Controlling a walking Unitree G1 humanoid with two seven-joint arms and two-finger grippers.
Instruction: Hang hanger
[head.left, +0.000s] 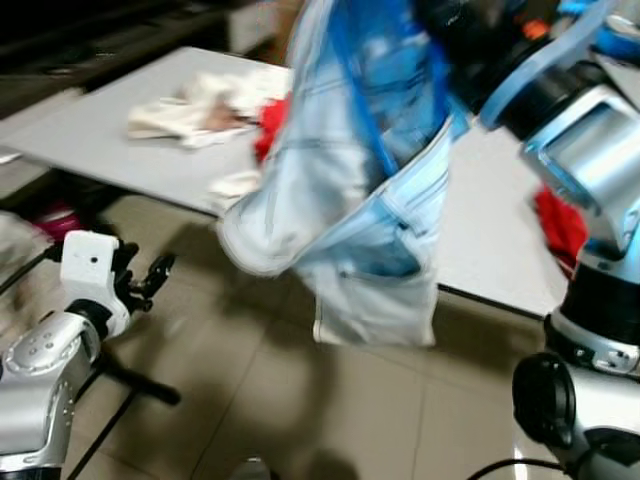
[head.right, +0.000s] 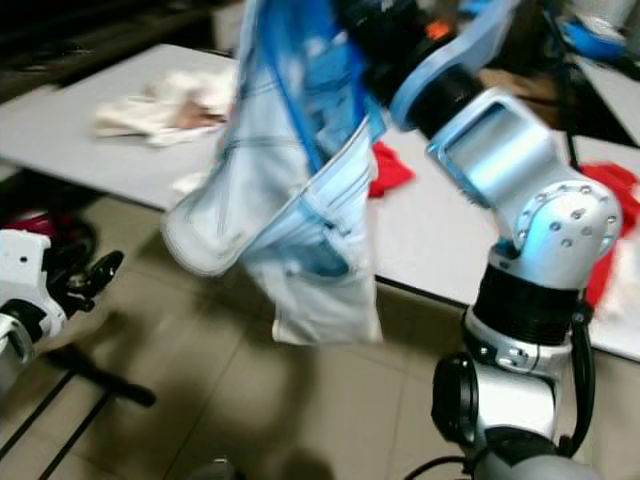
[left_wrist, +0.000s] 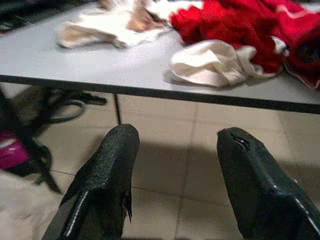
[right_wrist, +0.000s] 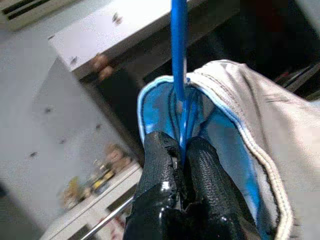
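1. Hanging low at the far left over the tiled floor (head.left: 300, 400), the left gripper (left_wrist: 175, 150) has its fingers (left_wrist: 107, 170) spread wide with nothing between them; they touch nothing.
2. Past those fingers, in the left wrist view, stands a grey table (left_wrist: 100, 65) with a cream cloth (left_wrist: 215, 62) near its edge and red cloth (left_wrist: 235, 25) just behind it, touching it.
3. Further left on the table lies a pale heap (head.left: 195, 105) of white and cream fabric, well apart from the left gripper.
4. Below the table at the left, a pink item (left_wrist: 10, 152) and dark cables sit on the floor; what they are I cannot tell.
5. Near the middle of the head views, light denim jeans (head.left: 370, 200) hang in the air above the floor and in front of the table edge, with a blue hanger (right_wrist: 178, 55) inside the open waist.
6. At the upper right, the right arm (head.right: 510, 170) is raised, and the right gripper (right_wrist: 182, 165) has its fingers pressed together on the thin blue stem of the hanger, with the jeans' waistband draped just beside them.
7. More red cloth (head.right: 610, 230) lies on the table at the far right, behind the arm.
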